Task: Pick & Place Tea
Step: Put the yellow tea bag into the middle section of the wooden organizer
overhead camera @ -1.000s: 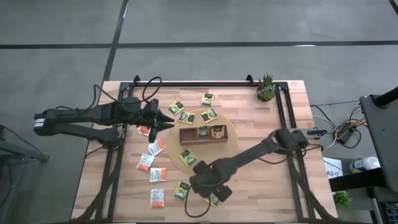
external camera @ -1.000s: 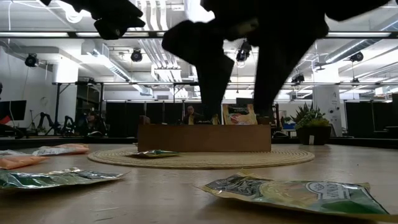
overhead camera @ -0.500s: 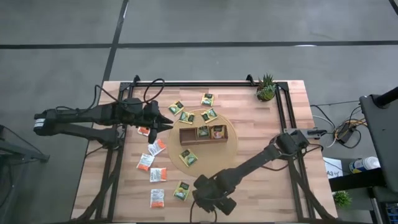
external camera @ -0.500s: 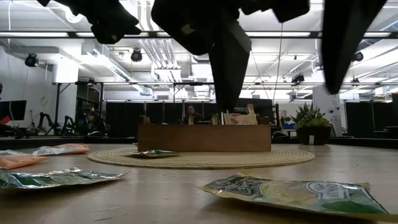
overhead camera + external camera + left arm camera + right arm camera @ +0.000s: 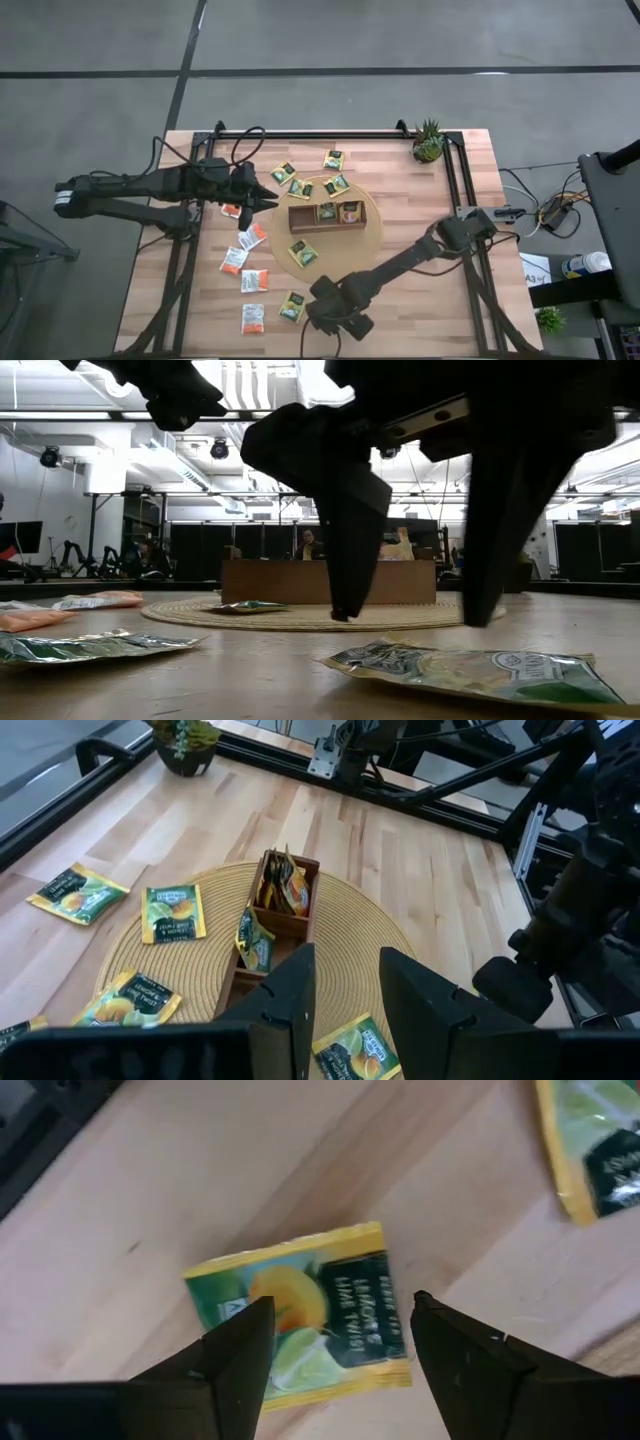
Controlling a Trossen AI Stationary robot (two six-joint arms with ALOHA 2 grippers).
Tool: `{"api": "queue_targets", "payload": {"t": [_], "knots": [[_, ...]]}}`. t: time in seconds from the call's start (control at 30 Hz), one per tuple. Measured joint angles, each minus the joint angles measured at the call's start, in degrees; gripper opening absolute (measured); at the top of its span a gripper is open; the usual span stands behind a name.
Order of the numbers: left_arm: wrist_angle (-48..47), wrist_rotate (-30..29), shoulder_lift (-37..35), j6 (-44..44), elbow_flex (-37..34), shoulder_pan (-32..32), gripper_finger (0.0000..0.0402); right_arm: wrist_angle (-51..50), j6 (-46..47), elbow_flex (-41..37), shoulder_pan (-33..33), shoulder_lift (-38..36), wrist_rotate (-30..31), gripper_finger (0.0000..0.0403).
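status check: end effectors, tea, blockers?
Right end effector open, poised over yellow-green paper tea sachet. Left end effector open, parked at table's left. Nothing blocking.

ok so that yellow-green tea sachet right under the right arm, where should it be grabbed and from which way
The sachet lies flat on the table, so come straight down. The right tool, open, is still above it; closing across two opposite edges would likely pinch it. It offers no raised part to hold.

Yellow-green sachet [image 5: 305, 1315], dark label
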Motion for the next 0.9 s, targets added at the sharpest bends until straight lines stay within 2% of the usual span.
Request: {"api": "queue_targets", "payload": {"t": [0.63,0.73,0.9], "knots": [[-0.01,0.0,0.24,-1.03,-0.02,0.0,0.0108,0.02,0.84,0.35,-1.02,3.37,1.5,0.0221],[-0.01,0.0,0.24,-1.03,-0.02,0.0,0.0108,-0.09,0.62,0.32,-0.97,3.34,1.44,0.0182],[0.01,0.0,0.24,-1.43,-0.02,0.0,0.0108,-0.94,-0.45,0.83,-0.97,3.37,1.42,0.0059]]}}
